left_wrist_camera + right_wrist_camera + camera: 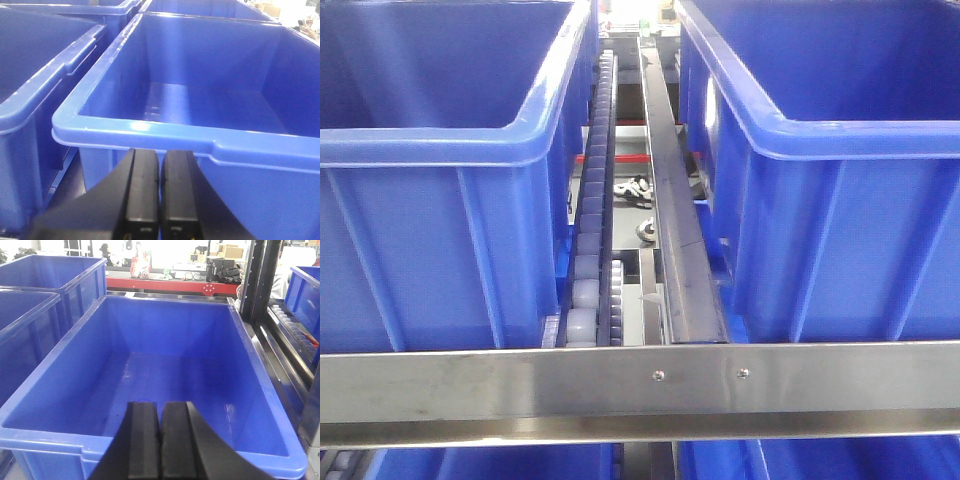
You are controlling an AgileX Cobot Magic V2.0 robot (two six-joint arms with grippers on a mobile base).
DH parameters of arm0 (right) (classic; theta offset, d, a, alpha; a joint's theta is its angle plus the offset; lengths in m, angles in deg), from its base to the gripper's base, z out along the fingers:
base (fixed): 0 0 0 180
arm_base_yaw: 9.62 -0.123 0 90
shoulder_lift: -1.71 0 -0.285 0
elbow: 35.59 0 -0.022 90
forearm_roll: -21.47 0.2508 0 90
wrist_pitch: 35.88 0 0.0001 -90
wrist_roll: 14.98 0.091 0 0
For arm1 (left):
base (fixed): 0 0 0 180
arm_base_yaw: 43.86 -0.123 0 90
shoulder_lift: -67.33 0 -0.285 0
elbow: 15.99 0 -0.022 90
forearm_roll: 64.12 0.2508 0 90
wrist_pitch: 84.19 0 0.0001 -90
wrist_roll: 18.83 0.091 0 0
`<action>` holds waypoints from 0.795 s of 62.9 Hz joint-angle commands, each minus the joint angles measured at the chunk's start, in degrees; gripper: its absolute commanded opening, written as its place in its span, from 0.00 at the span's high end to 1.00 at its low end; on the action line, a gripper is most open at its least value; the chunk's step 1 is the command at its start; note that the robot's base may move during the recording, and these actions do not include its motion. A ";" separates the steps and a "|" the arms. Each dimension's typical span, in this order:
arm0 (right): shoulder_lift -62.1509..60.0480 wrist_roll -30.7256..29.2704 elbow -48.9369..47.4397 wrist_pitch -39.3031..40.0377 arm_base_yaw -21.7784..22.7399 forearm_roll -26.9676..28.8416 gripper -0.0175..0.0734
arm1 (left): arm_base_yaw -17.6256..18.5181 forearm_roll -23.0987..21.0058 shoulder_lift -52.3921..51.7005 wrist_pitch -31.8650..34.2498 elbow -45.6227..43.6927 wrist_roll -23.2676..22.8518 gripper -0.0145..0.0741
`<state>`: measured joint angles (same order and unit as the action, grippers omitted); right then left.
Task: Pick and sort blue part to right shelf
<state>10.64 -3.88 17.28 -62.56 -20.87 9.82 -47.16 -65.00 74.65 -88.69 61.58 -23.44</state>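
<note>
blue bins (440, 160), roller track (592, 230), steel rail (640, 390)

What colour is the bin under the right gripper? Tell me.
Blue, the bin is plain and patternless; the right wrist view shows it best.

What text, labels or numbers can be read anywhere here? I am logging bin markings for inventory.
None can be read.
Blue bin: no label or number showing.
Steel rail: only two screws, no marking.
Background packages: print too small and blurred to read.
</note>
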 commanded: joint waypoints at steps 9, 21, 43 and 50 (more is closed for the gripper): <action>0.83 -0.44 -1.41 5.56 0.02 -1.25 0.74 | -0.09 -0.45 -1.11 5.66 1.43 0.06 0.70; 0.90 -0.39 1.17 5.71 1.45 0.89 0.74 | -0.09 -0.45 -1.11 5.66 1.43 0.06 0.70; 0.73 -0.44 18.56 23.56 11.66 5.78 0.74 | -0.09 -0.45 -1.11 5.66 1.43 0.06 0.70; 0.73 -0.44 23.93 30.65 11.71 5.78 0.74 | -0.09 -0.45 -1.11 5.66 1.43 0.06 0.70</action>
<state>10.64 -3.88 39.86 -42.52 -9.55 15.47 -47.16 -65.02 74.65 -88.48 61.58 -23.44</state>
